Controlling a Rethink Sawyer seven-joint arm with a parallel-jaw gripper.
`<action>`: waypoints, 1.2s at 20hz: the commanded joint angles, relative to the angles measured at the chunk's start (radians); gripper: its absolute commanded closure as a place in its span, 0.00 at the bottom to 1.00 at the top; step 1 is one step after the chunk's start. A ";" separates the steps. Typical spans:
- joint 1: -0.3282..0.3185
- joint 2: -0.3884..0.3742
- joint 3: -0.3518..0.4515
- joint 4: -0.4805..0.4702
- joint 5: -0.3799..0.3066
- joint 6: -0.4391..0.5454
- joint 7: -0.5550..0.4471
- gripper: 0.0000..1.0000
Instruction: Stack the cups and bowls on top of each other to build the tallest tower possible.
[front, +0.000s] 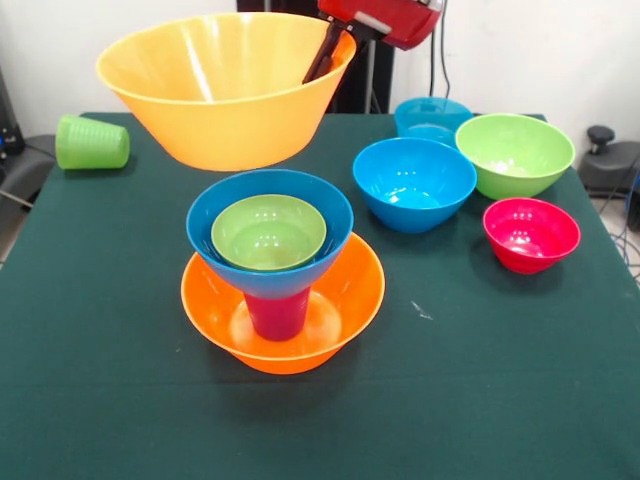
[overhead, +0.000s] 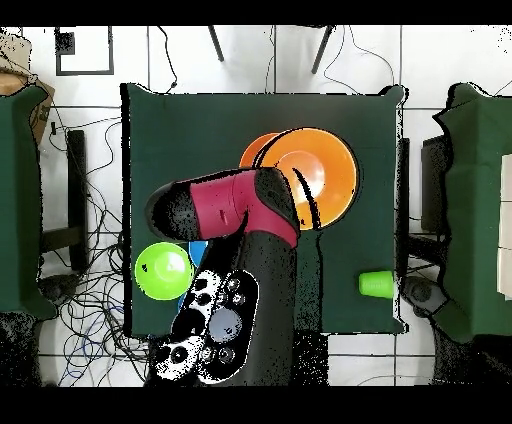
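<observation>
Above the tower (front: 275, 290), end effector (front: 325, 55) gripping large orange bowl (front: 225, 85), no legible writing.

Two orange bowls (front: 225, 85), three blue bowls (front: 413, 183), two green bowls (front: 515, 152), one red bowl (front: 531, 233), two cups (front: 91, 142)

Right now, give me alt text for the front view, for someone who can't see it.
The gripper holds a large orange bowl by its rim, in the air above a tower: orange bowl, upright magenta cup, blue bowl, lime bowl. Two blue bowls, a green bowl, a red bowl and a tipped green cup sit around.
</observation>
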 joint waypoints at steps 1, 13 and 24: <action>0.019 -0.001 0.038 -0.085 0.034 0.133 0.107 1.00; 0.011 0.009 0.045 -0.137 0.061 0.194 0.090 1.00; 0.004 0.055 0.052 -0.194 0.071 0.197 0.117 1.00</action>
